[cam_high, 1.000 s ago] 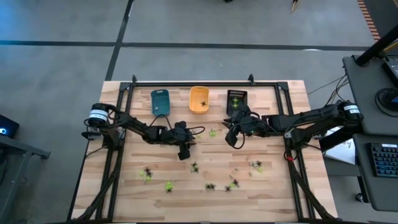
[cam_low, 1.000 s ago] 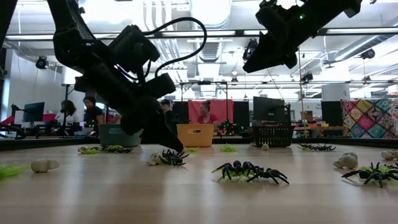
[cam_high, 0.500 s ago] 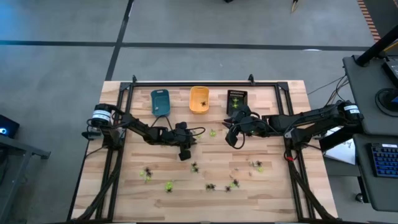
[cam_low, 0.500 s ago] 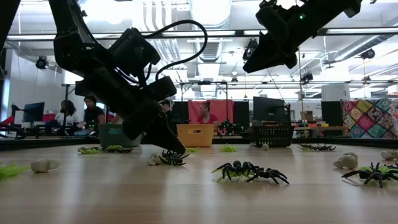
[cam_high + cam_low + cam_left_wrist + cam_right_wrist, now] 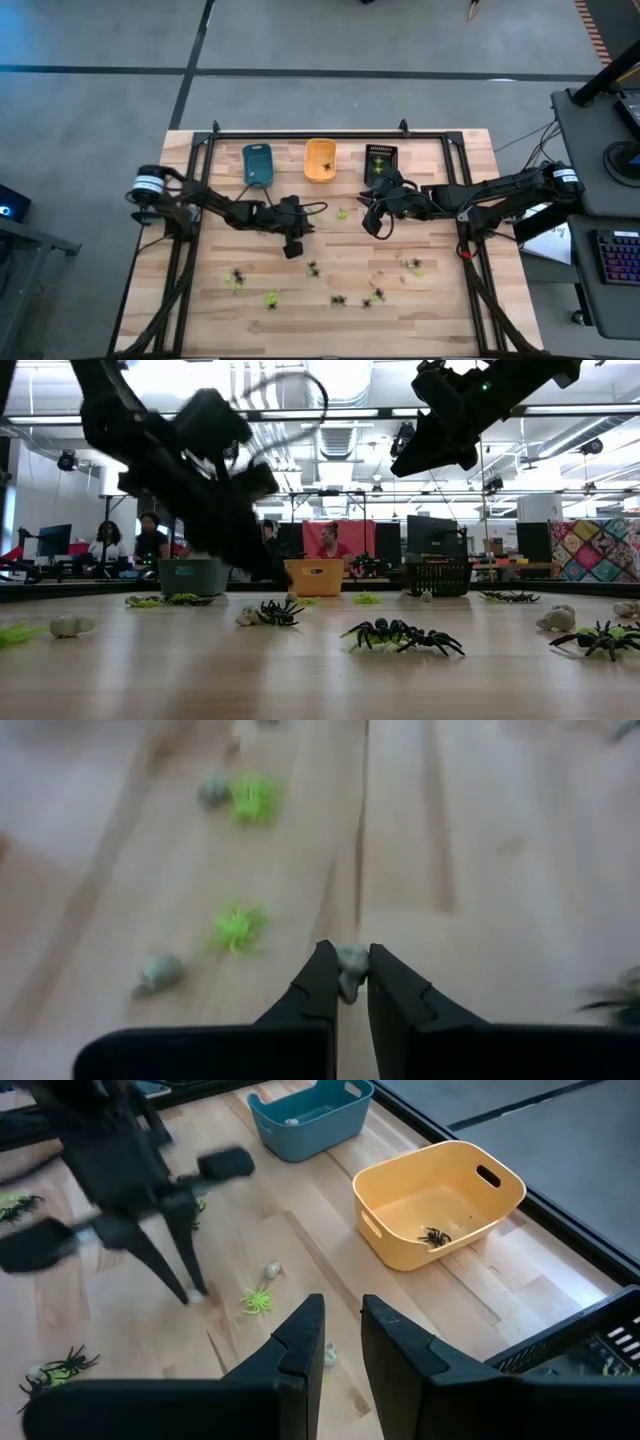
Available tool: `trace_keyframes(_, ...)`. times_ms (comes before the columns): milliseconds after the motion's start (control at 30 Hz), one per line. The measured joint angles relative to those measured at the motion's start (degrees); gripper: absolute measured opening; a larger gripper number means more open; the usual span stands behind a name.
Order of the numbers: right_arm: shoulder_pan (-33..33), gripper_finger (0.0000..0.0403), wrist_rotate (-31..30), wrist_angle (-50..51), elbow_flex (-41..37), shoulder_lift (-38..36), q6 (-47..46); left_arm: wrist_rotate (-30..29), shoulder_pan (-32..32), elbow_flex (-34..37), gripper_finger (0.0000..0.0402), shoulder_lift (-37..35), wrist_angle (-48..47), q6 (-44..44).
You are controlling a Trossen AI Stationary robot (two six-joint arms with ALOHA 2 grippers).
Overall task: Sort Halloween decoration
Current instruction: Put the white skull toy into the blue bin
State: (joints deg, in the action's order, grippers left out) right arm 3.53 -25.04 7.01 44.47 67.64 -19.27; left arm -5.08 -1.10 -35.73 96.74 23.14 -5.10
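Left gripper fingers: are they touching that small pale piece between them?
Touching. The left wrist view shows the left gripper closed on the small pale piece, a fingertip against each side of it.

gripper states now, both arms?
Left gripper: closed on a small pale figure, above the table middle.
Right gripper: fingers slightly apart, holding nothing visible, near the black tray.

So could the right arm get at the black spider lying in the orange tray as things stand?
Probably yes. The right gripper hangs above the table near the orange tray, which is open-topped, and nothing lies between it and the black spider.
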Motion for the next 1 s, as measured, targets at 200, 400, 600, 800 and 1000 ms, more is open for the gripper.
trace_keyframes(200,0.0,0.0061,0.1,0.0,0.0,0.0,-0.2,0.1,1.1,-0.2,0.0002,-15.0,-12.3,0.1)
trace_keyframes(400,0.0,0.0061,0.2,0.0,0.0,0.0,-0.2,-0.5,6.9,-3.9,0.0002,-30.2,-33.9,2.6)
trace_keyframes(600,0.0,0.0061,1.3,0.0,0.0,0.0,-0.2,-1.0,18.3,-6.4,0.0001,-36.3,-46.0,6.8)
trace_keyframes(800,0.0,0.0061,1.3,0.0,0.0,0.0,-0.6,-1.0,32.7,-6.5,0.0001,-33.7,-52.3,8.0)
trace_keyframes(1000,0.0,0.0061,1.2,0.0,0.0,0.0,1.0,1.5,42.8,-6.8,0.0001,-26.2,-51.5,8.9)
